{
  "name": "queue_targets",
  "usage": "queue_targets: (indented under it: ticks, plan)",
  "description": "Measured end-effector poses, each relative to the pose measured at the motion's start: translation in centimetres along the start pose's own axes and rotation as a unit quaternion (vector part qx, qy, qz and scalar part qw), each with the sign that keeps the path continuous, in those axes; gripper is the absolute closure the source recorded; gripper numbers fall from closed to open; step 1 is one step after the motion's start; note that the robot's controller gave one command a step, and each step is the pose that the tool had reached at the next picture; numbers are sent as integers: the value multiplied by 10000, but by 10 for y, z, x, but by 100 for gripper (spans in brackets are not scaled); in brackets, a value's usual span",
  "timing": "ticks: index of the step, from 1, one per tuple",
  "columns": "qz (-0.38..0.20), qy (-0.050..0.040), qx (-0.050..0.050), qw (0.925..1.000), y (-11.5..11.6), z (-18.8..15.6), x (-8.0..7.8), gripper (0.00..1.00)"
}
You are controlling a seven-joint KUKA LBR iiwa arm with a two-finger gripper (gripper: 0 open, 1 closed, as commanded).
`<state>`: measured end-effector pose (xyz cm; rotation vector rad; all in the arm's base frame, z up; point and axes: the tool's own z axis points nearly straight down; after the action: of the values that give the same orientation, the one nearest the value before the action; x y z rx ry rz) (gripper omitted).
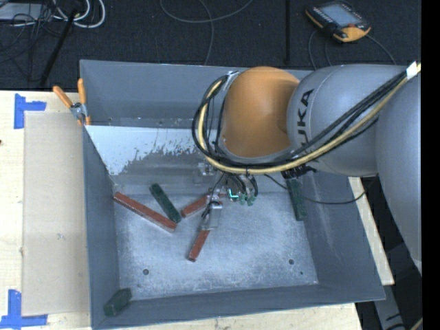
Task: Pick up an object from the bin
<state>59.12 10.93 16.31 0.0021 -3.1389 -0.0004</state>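
My gripper [218, 199] hangs below the arm's orange cover, over the middle of the bin floor. Right under it lies a short reddish-brown stick [194, 207], slanting up toward the gripper. Another reddish-brown stick [199, 245] lies just below the gripper, pointing toward the bin's front. A dark green block [165, 203] rests to the left, beside the end of a long reddish-brown stick [143, 211]. Whether anything is between the fingers is hidden.
A dark green stick [298, 199] lies against the right side of the bin floor. A dark green block [117, 301] sits in the front left corner. The arm and its cables cover the bin's back right part.
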Motion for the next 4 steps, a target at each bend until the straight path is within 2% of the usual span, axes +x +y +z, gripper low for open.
queue_targets:
  ticks: [1, 2, 3, 4]
  plan:
    - [10, -9, -1, 10000, 0, -1, -1, 0]
    - [-174, -51, -4, 9998, 7, 48, -14, 0]
    - [-315, 4, -4, 9995, -9, 94, -17, 0]
    - [624, -20, -6, 9981, -3, 93, -29, 100]
